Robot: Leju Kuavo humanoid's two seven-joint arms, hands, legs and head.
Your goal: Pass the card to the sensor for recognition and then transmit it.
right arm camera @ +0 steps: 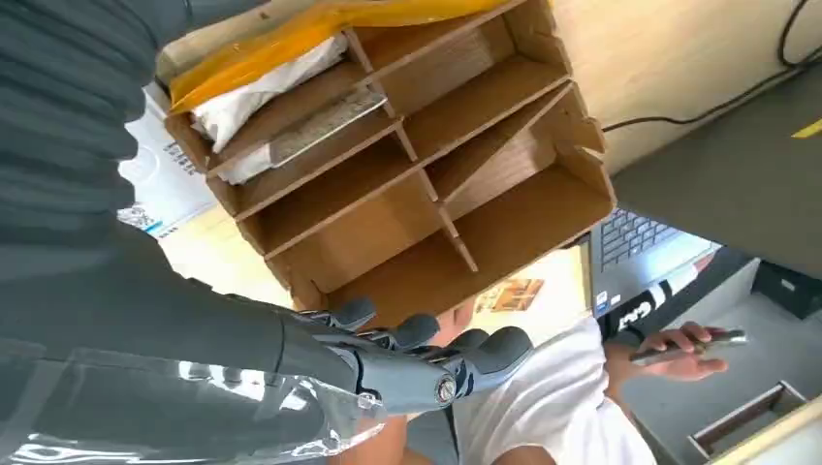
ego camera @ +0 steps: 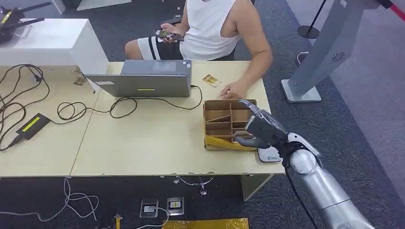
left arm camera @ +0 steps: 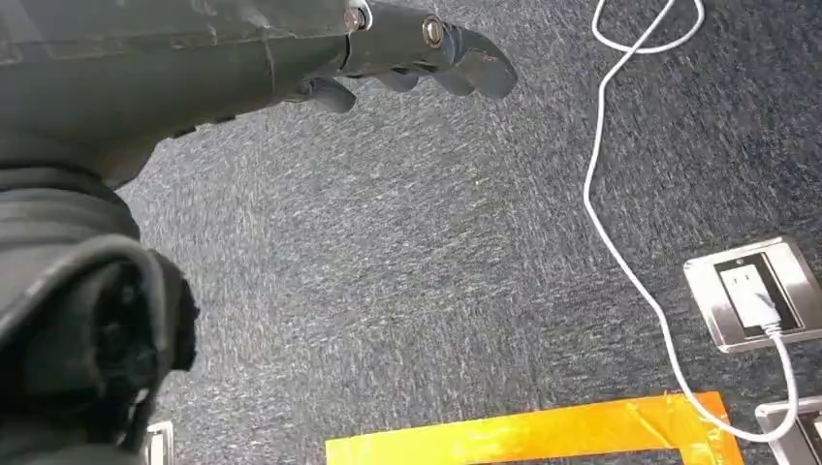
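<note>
In the head view, your right hand point(ego camera: 260, 128) sits over the near right part of the cardboard divider box point(ego camera: 217, 110) on the light wooden table point(ego camera: 143, 143), fingers stretched out toward the far side and nothing in them. Just beside the wrist, at the table's right edge, lies a white flat sensor pad point(ego camera: 268, 155), partly hidden by the arm. A yellow sheet point(ego camera: 222, 142) lines the box's near edge. Beyond the box, a small patterned card point(ego camera: 210, 80) lies on the table near the hand of a seated person point(ego camera: 210, 28), whose other hand holds a phone point(ego camera: 168, 35). A grey laptop point(ego camera: 145, 78) stands left of the card, its black cable point(ego camera: 124, 102) looping across the table toward a black power adapter point(ego camera: 32, 125).

In the left wrist view, your left hand point(left arm camera: 407, 48) hangs over grey carpet point(left arm camera: 407, 262), fingers loosely extended and holding nothing. A white cable point(left arm camera: 620, 232) runs to a floor socket point(left arm camera: 751, 291), and orange tape point(left arm camera: 528, 436) marks the floor.

In the right wrist view, your right hand point(right arm camera: 417, 354) is open with the fingers side by side, just past the box's rim. A flat card-like piece point(right arm camera: 315, 124) and white wrapped packets point(right arm camera: 267, 82) rest in the compartments point(right arm camera: 436, 184) by the yellow sheet point(right arm camera: 300, 34). You cannot tell whether that piece is the task card.
</note>
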